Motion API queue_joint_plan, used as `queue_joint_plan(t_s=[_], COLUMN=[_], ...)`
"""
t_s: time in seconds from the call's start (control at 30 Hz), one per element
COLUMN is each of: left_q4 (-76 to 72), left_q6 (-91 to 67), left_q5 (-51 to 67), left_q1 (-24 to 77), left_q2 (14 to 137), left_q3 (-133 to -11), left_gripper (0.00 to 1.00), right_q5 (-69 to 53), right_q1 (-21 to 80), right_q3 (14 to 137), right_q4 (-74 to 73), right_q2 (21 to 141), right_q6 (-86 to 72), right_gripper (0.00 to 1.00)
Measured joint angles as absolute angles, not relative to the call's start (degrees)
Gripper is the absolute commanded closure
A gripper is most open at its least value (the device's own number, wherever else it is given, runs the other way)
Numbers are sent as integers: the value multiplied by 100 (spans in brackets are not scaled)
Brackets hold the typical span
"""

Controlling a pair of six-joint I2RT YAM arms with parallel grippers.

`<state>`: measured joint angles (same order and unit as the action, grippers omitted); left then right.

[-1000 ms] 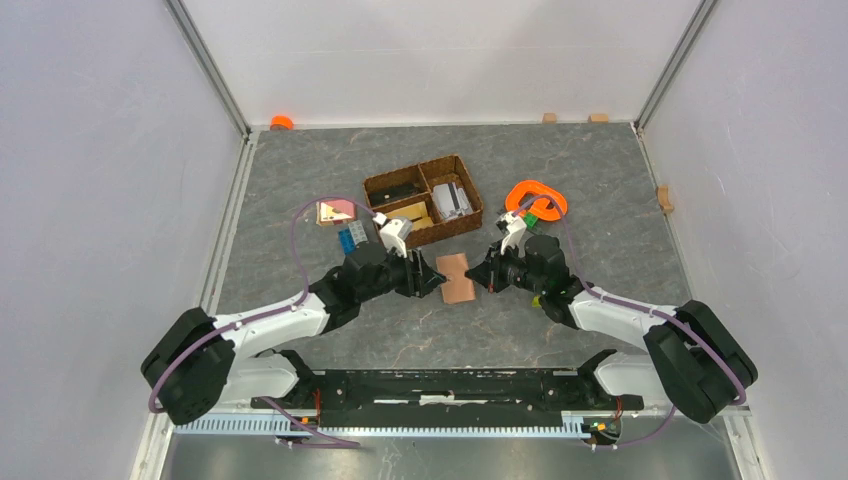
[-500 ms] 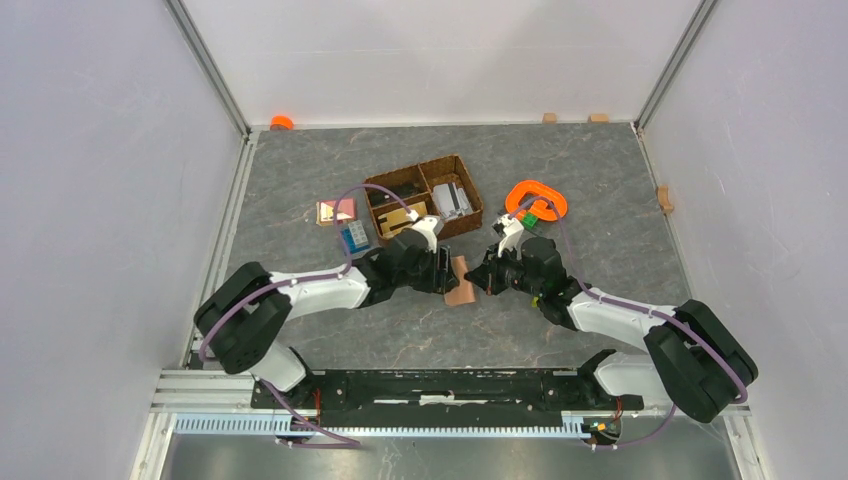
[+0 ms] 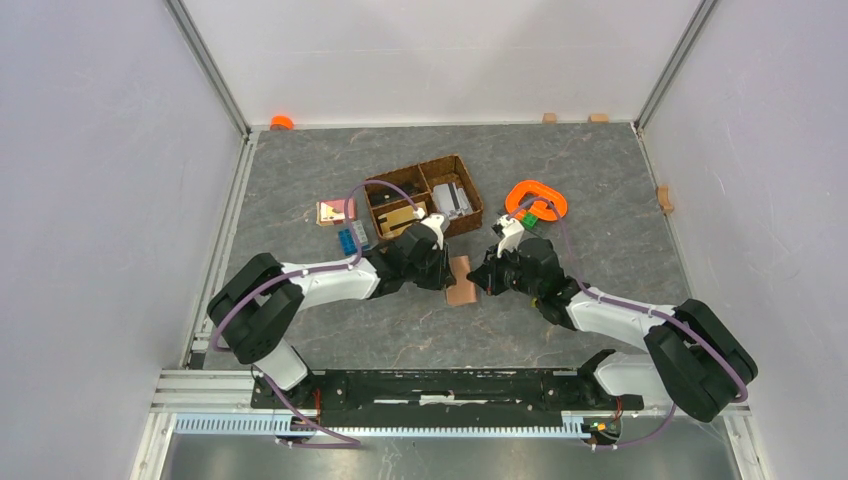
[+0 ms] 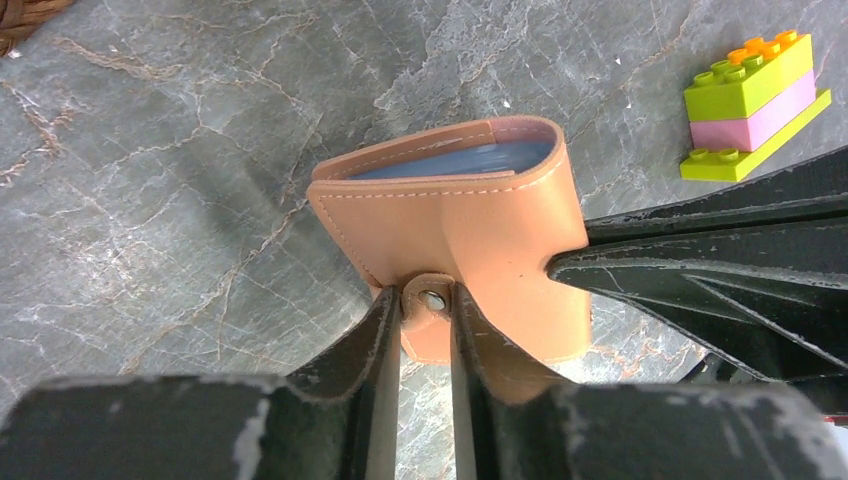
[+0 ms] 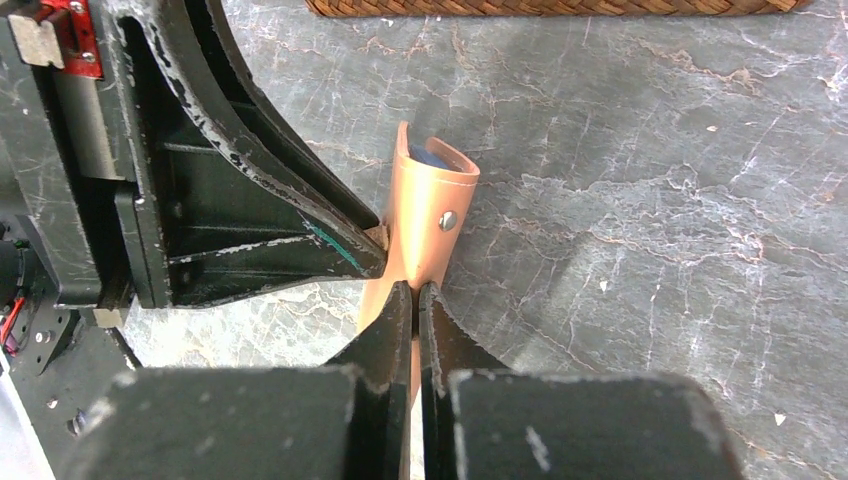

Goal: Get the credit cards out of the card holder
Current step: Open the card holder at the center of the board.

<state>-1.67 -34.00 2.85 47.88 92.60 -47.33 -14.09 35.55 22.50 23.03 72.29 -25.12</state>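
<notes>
The card holder is a tan-brown leather wallet on the grey table between my two grippers. In the left wrist view the card holder stands on edge, its strap tab with a metal snap pinched between the fingers of my left gripper. My right gripper is shut on the right side edge of the card holder. A bluish-grey layer shows inside its curved open end. I cannot tell whether that layer is the credit cards or a sleeve. Seen from above, my left gripper and right gripper meet at the holder.
A dark woven divided basket stands just behind the left gripper. A blue block and a pink-and-tan piece lie to its left. An orange ring and a stack of toy bricks sit behind the right gripper.
My left arm has lowered to the holder, and its jaws have narrowed onto the strap tab. The right gripper has kept its grip and place.
</notes>
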Motion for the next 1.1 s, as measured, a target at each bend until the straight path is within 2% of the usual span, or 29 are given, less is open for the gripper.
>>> queue_joint_plan(t_s=[0.4,0.73,0.8,0.9,0.97,1.03,1.1], left_q4=[21,648,792,854,801,657,434], left_q6=[-3409,-3389,-3380,-3369,-3347,-3308,-3297], left_q5=[311,-161,-263,-287,-215,-5,266], left_q1=[4748,4429,4335,4259,4261,4261,4259], left_q2=[9247,9373,9386,9400,9397,9360,9242], left_q3=[-4862,-5006,-5004,-4989,-4939,-4799,-4646], left_gripper=[83,80,75,60,45,33,29], right_q5=[-1033,-548,-462,-397,-395,-395,-403], right_q1=[3601,3581,3551,3511,3507,3496,3489], right_q3=[2410,2458,2458,2458,2458,2458,2458], right_q4=[1997,1667,1590,1525,1516,1514,1516], right_q2=[7236,7122,7107,7098,7098,7098,7098], right_q6=[-2497,-2460,-2460,-2460,-2460,-2460,-2462], right_gripper=[100,100,100,100,100,100,100])
